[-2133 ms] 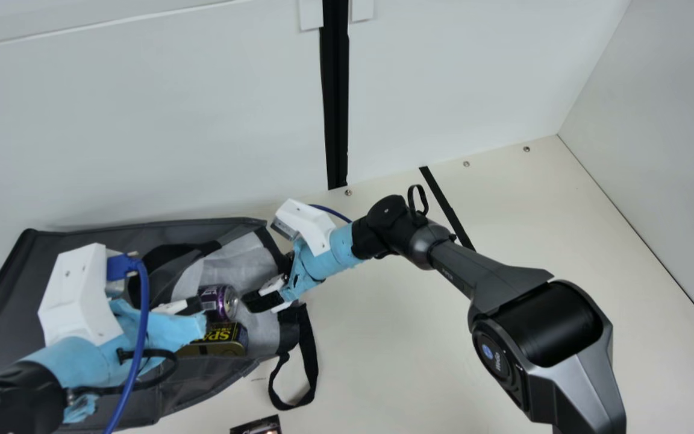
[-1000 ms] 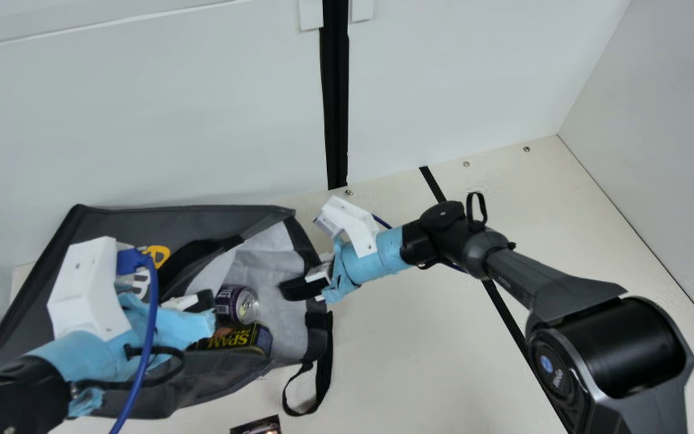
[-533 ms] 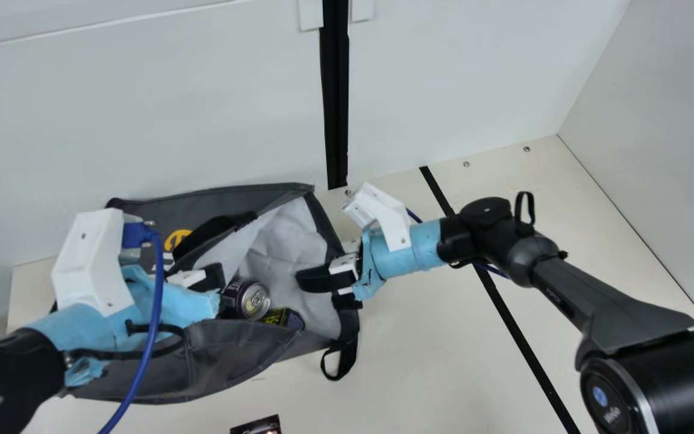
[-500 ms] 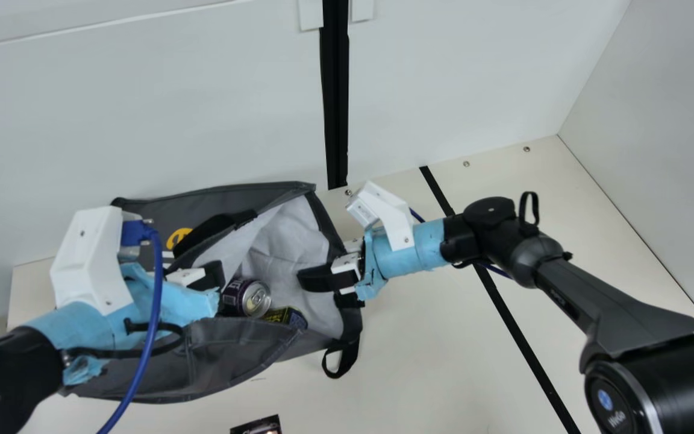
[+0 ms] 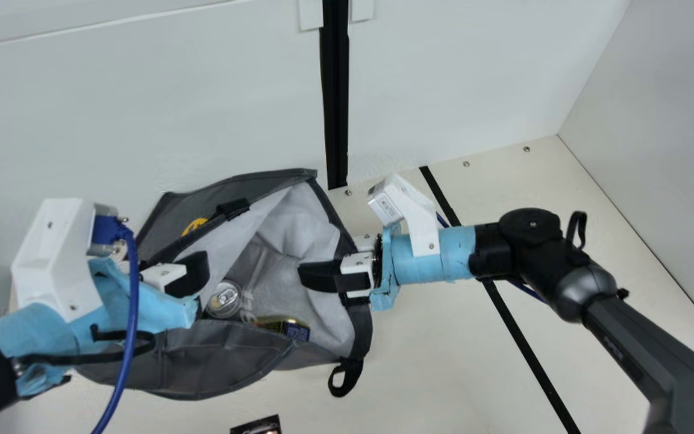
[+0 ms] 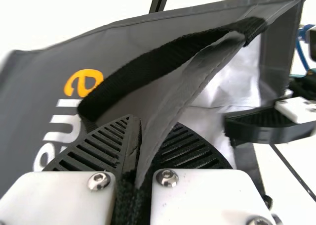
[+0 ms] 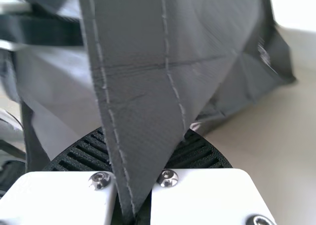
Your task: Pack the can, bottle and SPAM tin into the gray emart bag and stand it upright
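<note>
Bag gripped at the rim by both grippers; judged step: bringing it upright.
Left gripper (image 6: 154, 126) is closed on the rim of the bag (image 5: 214, 364), and right gripper (image 7: 143, 136) is closed on its right edge. The can (image 5: 225, 298) and SPAM tin (image 5: 290, 328) lie inside, the tin on the near side. The mouth is open and appears slanted. Recommended: raise both edges evenly and slowly, pinches firm, so the contents settle to the base; let go only once the bag stands unaided. Uneven pull could fold the soft wall or tip the can out. The back wall (image 5: 142, 120) limits travel at the far side; the handle (image 6: 182, 52) by the left pinch may snag. A dark packet (image 5: 256, 425) lies at the near edge, apart from the bag.
</note>
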`<state>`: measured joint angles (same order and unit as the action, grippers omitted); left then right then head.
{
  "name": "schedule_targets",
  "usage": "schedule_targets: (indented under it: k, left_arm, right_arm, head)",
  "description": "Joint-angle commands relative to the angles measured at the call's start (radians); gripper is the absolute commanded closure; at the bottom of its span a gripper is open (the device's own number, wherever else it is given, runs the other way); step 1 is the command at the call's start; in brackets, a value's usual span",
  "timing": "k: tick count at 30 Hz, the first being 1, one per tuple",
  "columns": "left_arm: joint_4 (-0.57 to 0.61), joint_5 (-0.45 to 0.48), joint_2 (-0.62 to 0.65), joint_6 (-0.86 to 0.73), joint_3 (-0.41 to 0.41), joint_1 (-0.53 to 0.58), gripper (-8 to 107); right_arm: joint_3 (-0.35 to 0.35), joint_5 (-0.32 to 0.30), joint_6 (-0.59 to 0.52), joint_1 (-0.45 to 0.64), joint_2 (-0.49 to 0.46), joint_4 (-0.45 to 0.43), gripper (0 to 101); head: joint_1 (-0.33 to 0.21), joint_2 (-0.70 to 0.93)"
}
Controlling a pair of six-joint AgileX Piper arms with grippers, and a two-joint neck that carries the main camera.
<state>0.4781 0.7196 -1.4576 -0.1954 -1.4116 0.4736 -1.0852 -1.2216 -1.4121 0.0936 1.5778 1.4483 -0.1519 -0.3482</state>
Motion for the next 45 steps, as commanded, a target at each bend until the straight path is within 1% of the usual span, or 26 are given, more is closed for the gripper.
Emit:
schedule_targets:
  k: [1,9,17,26,34,40,45]
  left_arm:
    - [-0.002,0.009,0.01,-0.01,-0.002,-0.001,107]
    - [-0.005,0.054,0.048,-0.06,-0.025,-0.001,107]
    - [-0.016,0.137,0.076,-0.109,-0.087,-0.006,107]
    - [-0.038,0.252,0.107,-0.154,-0.2,-0.009,107]
    - [-0.047,0.344,0.131,-0.163,-0.299,-0.001,107]
    - [-0.075,0.4,0.158,-0.145,-0.363,0.028,107]
    - [-0.107,0.441,0.182,-0.116,-0.403,0.067,107]
  right_arm:
    - [0.008,0.002,0.013,-0.003,-0.042,0.01,101]
    - [0.029,0.002,0.088,-0.017,-0.168,0.057,101]
    - [0.015,0.002,0.181,-0.012,-0.292,0.097,101]
    - [-0.035,0.002,0.294,0.011,-0.435,0.1,101]
    - [-0.095,0.002,0.395,0.039,-0.536,0.083,101]
    - [-0.133,0.002,0.47,0.062,-0.604,0.061,101]
    - [-0.151,0.002,0.526,0.073,-0.657,0.039,101]
  head:
    - [-0.023,-0.001]
    - [-0.023,-0.001]
    - [-0.023,-0.001]
    - [-0.023,-0.001]
    - [-0.023,-0.001]
    - [-0.023,-0.001]
    - [-0.023,-0.001]
